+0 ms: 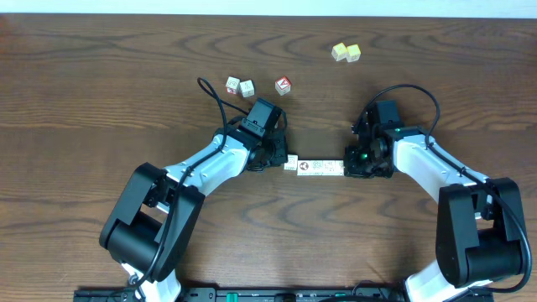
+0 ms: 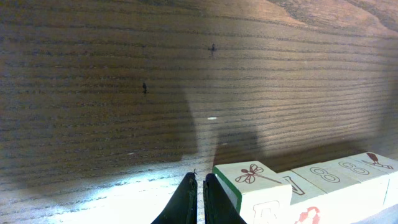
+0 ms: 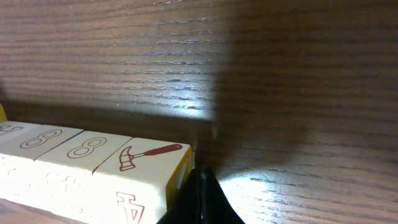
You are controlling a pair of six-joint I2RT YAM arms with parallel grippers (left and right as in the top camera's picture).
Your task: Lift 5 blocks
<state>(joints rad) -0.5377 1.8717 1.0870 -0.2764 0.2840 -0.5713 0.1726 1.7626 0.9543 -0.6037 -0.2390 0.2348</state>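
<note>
Blocks [image 1: 317,167] prob. against L pincer [image 2: 197,183], R pincer [image 3: 200,185]

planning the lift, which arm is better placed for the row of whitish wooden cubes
neither alone: left gripper shut at the row's dragonfly end, right gripper shut at its hammer end; likely both together

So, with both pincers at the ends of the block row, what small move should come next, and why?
Probably press both arms slightly inward. The left pincer and right pincer are shut against opposite ends of the row of blocks, so only a firm squeeze could carry it up.
</note>
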